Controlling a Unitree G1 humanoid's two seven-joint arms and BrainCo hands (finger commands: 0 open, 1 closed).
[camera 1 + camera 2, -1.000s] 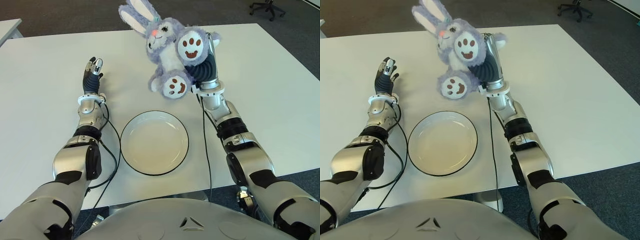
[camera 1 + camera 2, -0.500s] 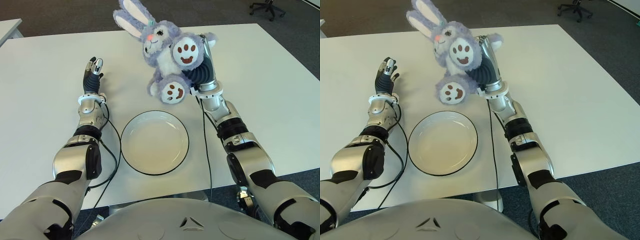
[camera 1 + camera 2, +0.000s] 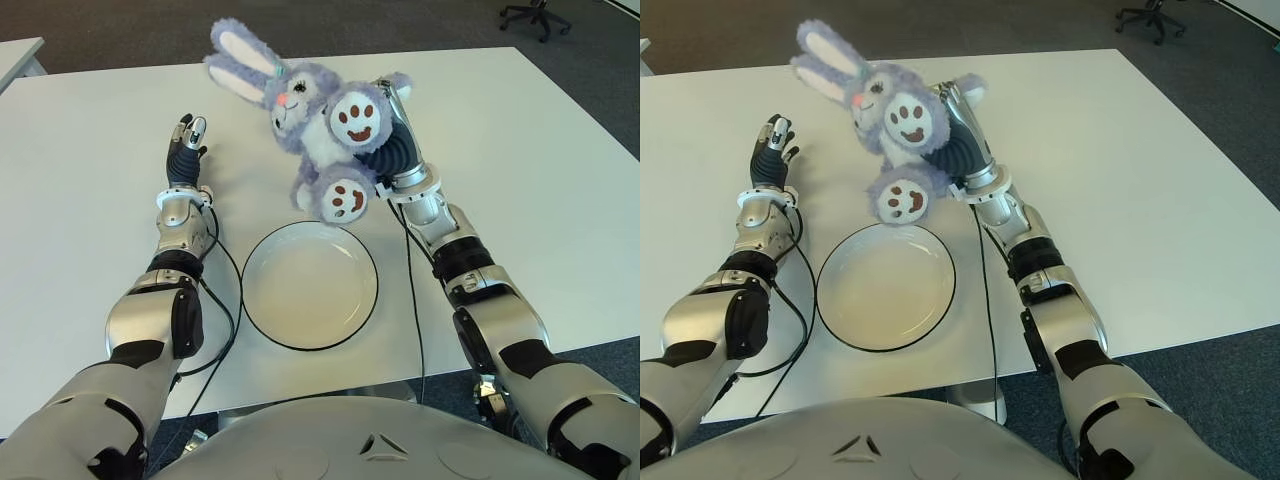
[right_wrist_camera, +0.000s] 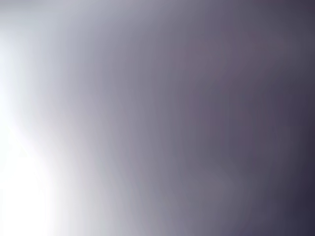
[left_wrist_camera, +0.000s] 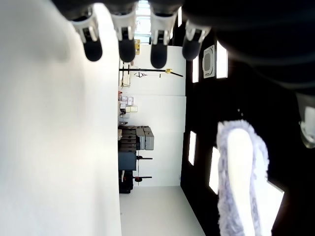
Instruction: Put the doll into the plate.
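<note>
A purple and white plush rabbit doll (image 3: pixel 315 130) with long ears and brown paw prints is held in the air by my right hand (image 3: pixel 392 125), which is shut on its body. The doll leans to the left, and its lower foot (image 3: pixel 343 198) hangs just above the far rim of the plate. The white plate with a dark rim (image 3: pixel 309 285) sits on the table near the front edge. The right wrist view is filled by the doll's fur (image 4: pixel 157 118). My left hand (image 3: pixel 186 140) shows to the left of the doll, fingers (image 5: pixel 126 49) straight and holding nothing.
The white table (image 3: pixel 540 170) stretches wide on both sides. Black cables (image 3: pixel 222 300) run along my forearms beside the plate. An office chair (image 3: pixel 530 14) stands on the dark floor beyond the far right corner.
My right hand has carried the doll to the left and lower, tilting it further, so its lower foot now hangs over the plate's far rim. The left hand has not moved.
</note>
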